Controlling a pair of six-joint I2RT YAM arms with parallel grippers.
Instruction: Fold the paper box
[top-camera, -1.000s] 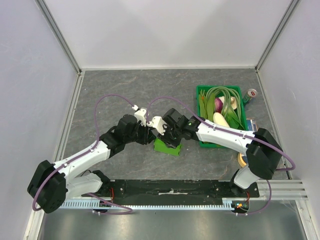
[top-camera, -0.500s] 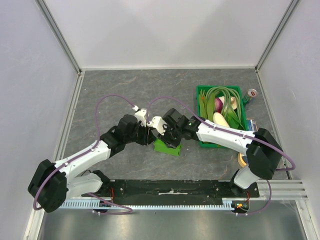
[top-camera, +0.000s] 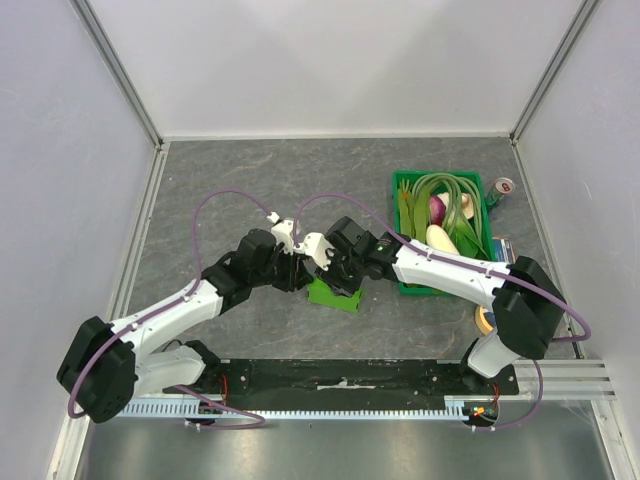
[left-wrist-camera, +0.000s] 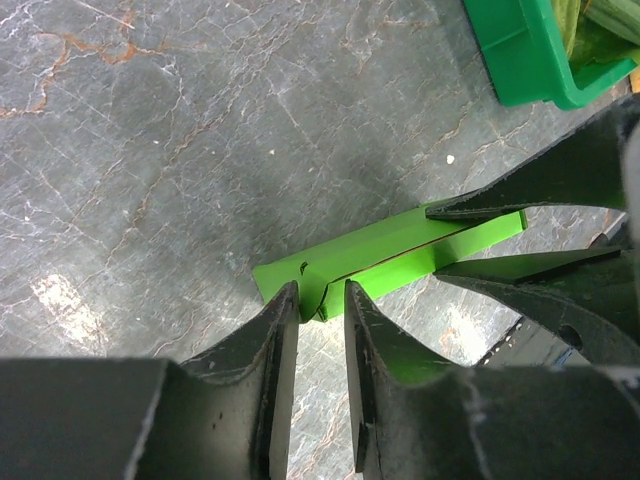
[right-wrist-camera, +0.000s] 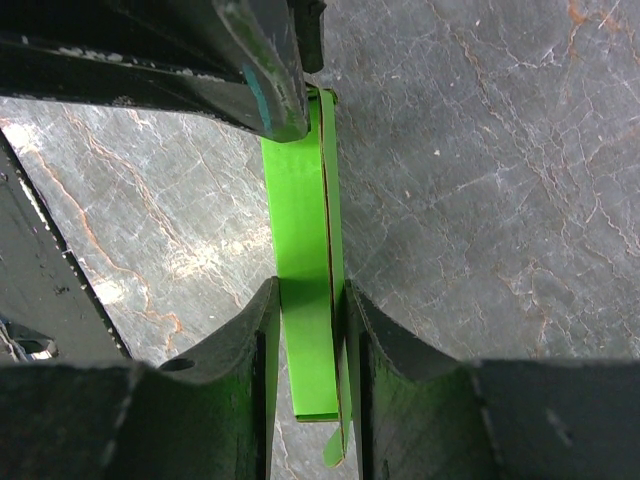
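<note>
right gripper (right-wrist-camera: 310, 292) is clamped on the paper box (right-wrist-camera: 300, 200). One finger sits on each flat face of the card, both touching, close to one end. left gripper (left-wrist-camera: 318, 298) is at the other end, with its fingertips still slightly open around the corner and green card in the narrow gap between them. The two grippers meet nose to nose and the box spans between them.

The box is lime green and pressed into a narrow flat strip. A seam line runs along its length and there is a small notch near the left gripper's end. Overhead it sits just near-side of where the grippers meet, about mid-desk and slightly right of centre. It's low over the desk (top-camera: 250, 180), with a shadow right under it, but I can't tell whether its lower edge touches.

The desk is grey with a marbled, stone-look surface. A green crate (top-camera: 396, 205) stands to the right of the box, apart from it. It holds long green stalks, a reddish-purple bulb and a pale long vegetable. The right arm's forearm crosses the crate's near left corner. A small can (top-camera: 503, 187) stands just beside the crate's far right corner. A yellowish ring (top-camera: 484, 320) lies near the right arm's base and is partly hidden by it. A purple cable loops over each arm.
</note>
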